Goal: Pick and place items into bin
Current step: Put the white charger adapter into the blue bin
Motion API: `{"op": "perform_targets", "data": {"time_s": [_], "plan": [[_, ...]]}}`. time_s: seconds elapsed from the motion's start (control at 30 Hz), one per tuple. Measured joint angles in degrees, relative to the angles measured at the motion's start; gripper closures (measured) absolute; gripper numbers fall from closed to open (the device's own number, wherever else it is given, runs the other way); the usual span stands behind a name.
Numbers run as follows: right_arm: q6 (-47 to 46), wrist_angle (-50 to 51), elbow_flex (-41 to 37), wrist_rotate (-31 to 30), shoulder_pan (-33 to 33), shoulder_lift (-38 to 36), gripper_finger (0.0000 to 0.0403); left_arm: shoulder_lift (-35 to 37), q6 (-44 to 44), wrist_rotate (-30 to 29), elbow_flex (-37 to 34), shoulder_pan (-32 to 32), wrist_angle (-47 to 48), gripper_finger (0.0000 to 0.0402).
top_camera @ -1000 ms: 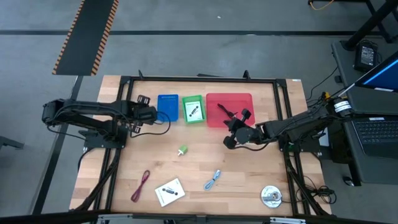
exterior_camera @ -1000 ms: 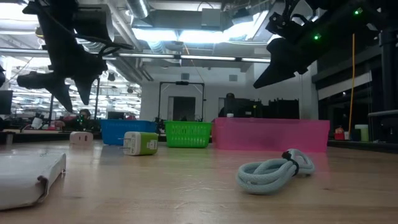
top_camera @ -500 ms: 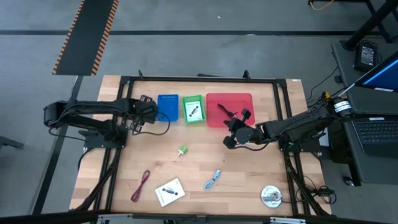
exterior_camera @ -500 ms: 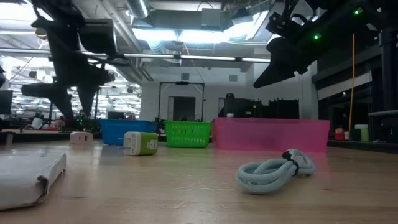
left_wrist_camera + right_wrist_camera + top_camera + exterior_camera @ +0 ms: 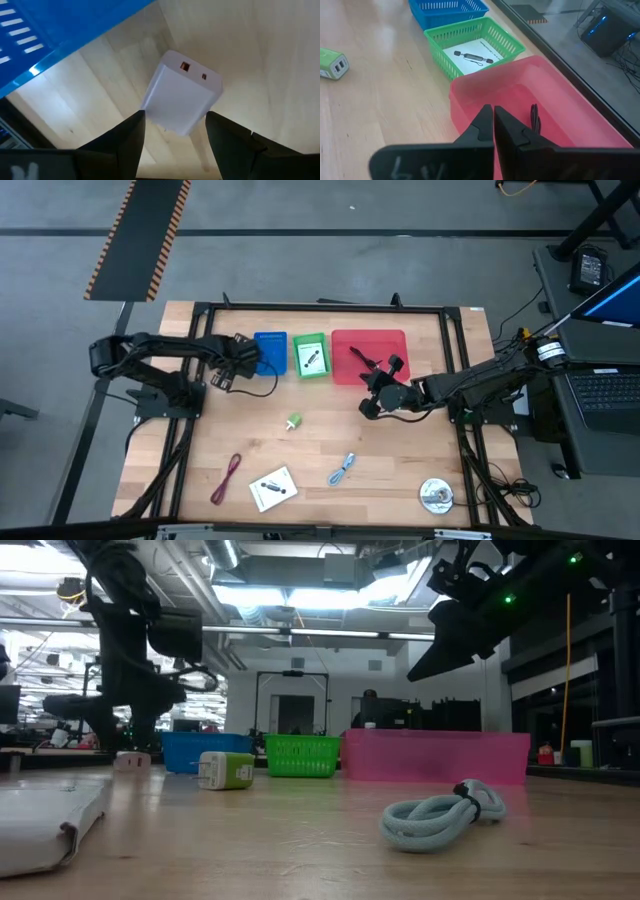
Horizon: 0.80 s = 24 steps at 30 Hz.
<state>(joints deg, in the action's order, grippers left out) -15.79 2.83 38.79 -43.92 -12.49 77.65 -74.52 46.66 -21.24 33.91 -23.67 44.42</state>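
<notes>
Left gripper [image 5: 174,131] over the far left part of the bench, beside the blue basket [image 5: 269,351], fingers half open and straddling a white charger [image 5: 182,93] lying flat on the wood. Nothing pinched yet; charger sat just ahead of the fingertips, one corner angled toward the basket wall.

Right gripper [image 5: 493,126] parked above the near rim of the red bin [image 5: 555,95], fingers pressed together, empty. Idle.

Noted on the bench: green-white plug [image 5: 293,422] near the middle; maroon cable [image 5: 227,477], white card [image 5: 272,487] and light-blue cable [image 5: 342,469] along the near edge; round disc [image 5: 435,495] toward the near right corner. Green basket [image 5: 310,355] held a printed card; dark cable already in the red bin.

Judged step: grasp of the charger. To do well: descend straight until fingertips flank its two long flat faces, centred on the body, not the corner. Close squarely to avoid twisting it out. Kept clear of the blue wall on the way down; lift fully before swinging over a basket rim.
</notes>
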Motion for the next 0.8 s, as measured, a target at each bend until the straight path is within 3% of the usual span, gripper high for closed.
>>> {"op": "perform_targets", "data": {"time_s": [0.33,0.8], "plan": [[0.02,0.02,0.0,0.0,0.02,0.0,0.0402,-3.06,1.09,-0.51,0.26,-0.64,-4.52,0.0198],[0.02,0.02,0.0,0.0,0.02,0.0,0.0402,-3.08,-2.09,6.15,0.22,-0.96,-4.93,0.0195]]}}
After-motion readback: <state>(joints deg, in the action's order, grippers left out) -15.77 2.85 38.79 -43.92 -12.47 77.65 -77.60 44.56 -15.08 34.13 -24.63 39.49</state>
